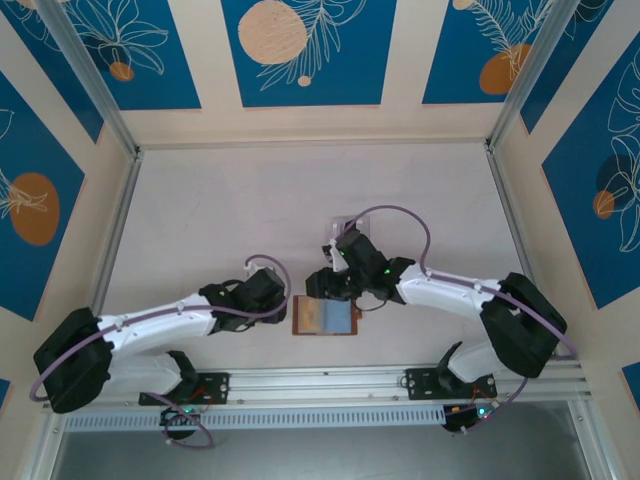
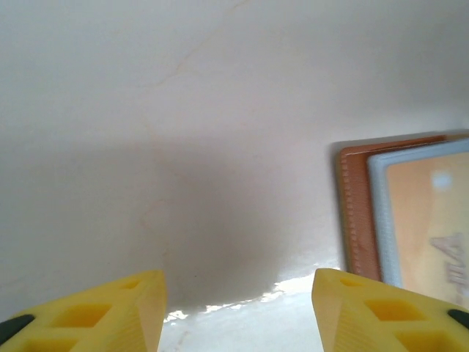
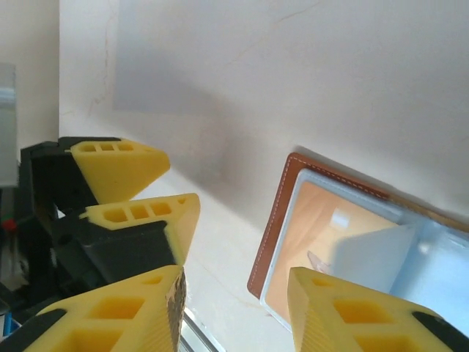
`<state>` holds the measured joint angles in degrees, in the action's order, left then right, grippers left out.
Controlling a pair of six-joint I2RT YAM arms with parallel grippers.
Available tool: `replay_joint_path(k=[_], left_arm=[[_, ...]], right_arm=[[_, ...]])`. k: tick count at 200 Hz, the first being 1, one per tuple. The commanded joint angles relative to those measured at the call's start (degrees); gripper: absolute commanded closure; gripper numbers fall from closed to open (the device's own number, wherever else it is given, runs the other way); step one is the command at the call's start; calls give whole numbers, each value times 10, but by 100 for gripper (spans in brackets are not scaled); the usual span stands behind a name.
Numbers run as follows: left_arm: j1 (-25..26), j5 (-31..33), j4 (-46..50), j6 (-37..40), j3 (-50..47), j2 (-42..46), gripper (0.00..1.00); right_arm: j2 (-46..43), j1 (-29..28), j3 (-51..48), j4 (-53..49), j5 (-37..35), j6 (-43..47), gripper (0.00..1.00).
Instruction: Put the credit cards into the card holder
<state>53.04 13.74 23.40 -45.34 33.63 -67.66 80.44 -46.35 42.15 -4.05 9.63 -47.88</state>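
Left hand (image 2: 238, 297) and right hand (image 3: 234, 297) both spread, holding nothing, beside the open card holder (image 1: 345, 331) lying flat on the bench (image 1: 230, 210) between them, a pale orange credit card (image 3: 308, 231) tucked in its left side.

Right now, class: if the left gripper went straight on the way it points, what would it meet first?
Probably the bare table ahead of the left gripper; the card holder lies right of its line.

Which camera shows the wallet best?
Right wrist: the open wallet lies close, with stitching, pale pockets and a tucked orange card clear. The top view shows the wallet whole but tiny; the left wrist catches just one edge.
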Motion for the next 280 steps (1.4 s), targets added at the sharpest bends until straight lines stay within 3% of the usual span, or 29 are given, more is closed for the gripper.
replay_joint_path(k=[1, 14, 38, 64, 96, 130, 195, 233, 264, 280], left_arm=[[-7, -33, 6, 32, 6, 27, 42], [-7, -46, 0, 41, 11, 35, 41], [-7, -69, -10, 52, 21, 33, 41], [-8, -75, -18, 52, 22, 21, 40], [-8, -90, -30, 54, 22, -6, 41], [-8, -103, -52, 59, 22, -37, 41], [-8, -121, -79, 60, 23, -77, 42], [-8, -120, -83, 60, 19, -82, 42], [-8, -120, -82, 59, 17, -81, 42], [-8, -119, -82, 61, 15, -80, 42]], right_arm=[[-29, 13, -31, -52, -15, 13, 57], [-42, 24, -54, -43, -14, 6, 60], [-40, 21, -65, -42, -34, 3, 74], [-14, 20, -55, -24, -18, 13, 70], [-28, 3, 6, -169, -176, 63, 61], [24, -17, 43, -222, -240, 87, 61], [120, -55, 79, -233, -288, 88, 64], [161, -83, 82, -241, -302, 64, 74], [144, -83, 76, -230, -291, 56, 100], [122, -76, 76, -222, -278, 61, 100]])
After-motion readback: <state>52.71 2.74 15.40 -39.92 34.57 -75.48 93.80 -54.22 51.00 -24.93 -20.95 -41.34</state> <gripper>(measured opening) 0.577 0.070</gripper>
